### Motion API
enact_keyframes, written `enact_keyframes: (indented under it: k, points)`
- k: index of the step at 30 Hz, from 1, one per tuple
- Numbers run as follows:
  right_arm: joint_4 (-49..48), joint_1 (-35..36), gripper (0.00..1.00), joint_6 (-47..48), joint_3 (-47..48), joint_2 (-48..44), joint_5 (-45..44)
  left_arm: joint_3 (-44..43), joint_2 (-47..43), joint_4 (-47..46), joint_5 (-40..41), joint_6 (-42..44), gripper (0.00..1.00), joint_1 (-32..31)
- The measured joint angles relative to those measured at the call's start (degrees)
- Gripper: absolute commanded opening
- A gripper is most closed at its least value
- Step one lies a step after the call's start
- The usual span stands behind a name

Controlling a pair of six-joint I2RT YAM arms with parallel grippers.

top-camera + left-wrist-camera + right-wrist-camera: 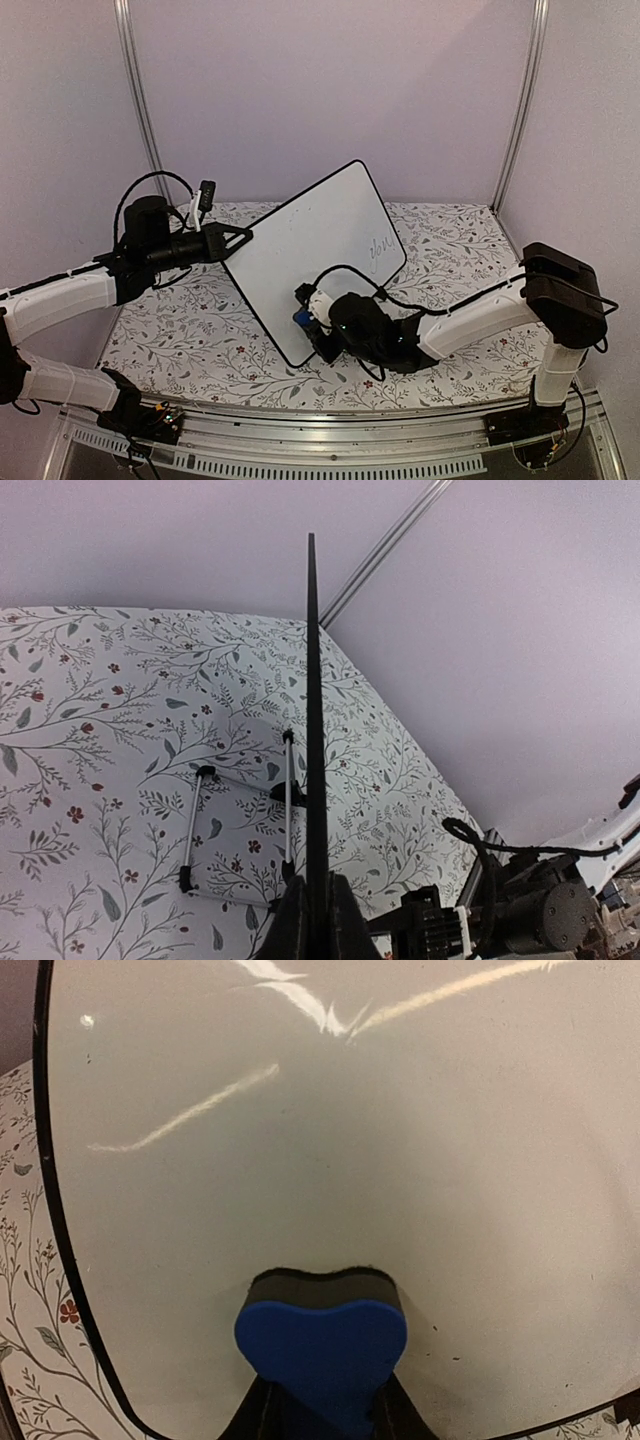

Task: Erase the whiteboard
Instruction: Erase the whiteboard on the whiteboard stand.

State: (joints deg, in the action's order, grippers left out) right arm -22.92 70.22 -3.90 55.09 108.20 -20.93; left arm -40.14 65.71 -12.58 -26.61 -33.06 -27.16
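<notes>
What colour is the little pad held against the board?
Blue eraser, dark felt face; right wrist view.

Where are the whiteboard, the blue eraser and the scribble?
whiteboard (310,265): top view, bare white middle of its face.
blue eraser (322,1355): right wrist view, middle of its blue back.
scribble (381,248): top view, on the handwritten strokes.

Illegible and cropped
Handwriting on the whiteboard is unreadably small; the blue eraser and bottom edge hide most of the right gripper.

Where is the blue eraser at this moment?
The blue eraser is held in the right gripper, against the whiteboard near its lower corner, mid-table in the top view.
</notes>
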Motion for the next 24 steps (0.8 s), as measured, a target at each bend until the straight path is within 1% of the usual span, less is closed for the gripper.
enact_keyframes:
  k: [8, 18, 24]
  points:
    - [-0.7, -2.1, 0.0, 0.0, -3.1, -0.6, -1.9, 0.0, 0.0, 0.0, 0.0, 0.0, 0.0, 0.0]
    - [-0.6, -10.5, 0.0, 0.1, -4.9, -2.4, -4.0, 0.0, 0.0, 0.1, 0.8, -0.2, 0.0, 0.0]
    - [-0.6, -12.0, 0.0, 0.7, -4.9, -2.5, -4.2, 0.0, 0.0, 0.2, 1.0, -0.2, 0.0, 0.0]
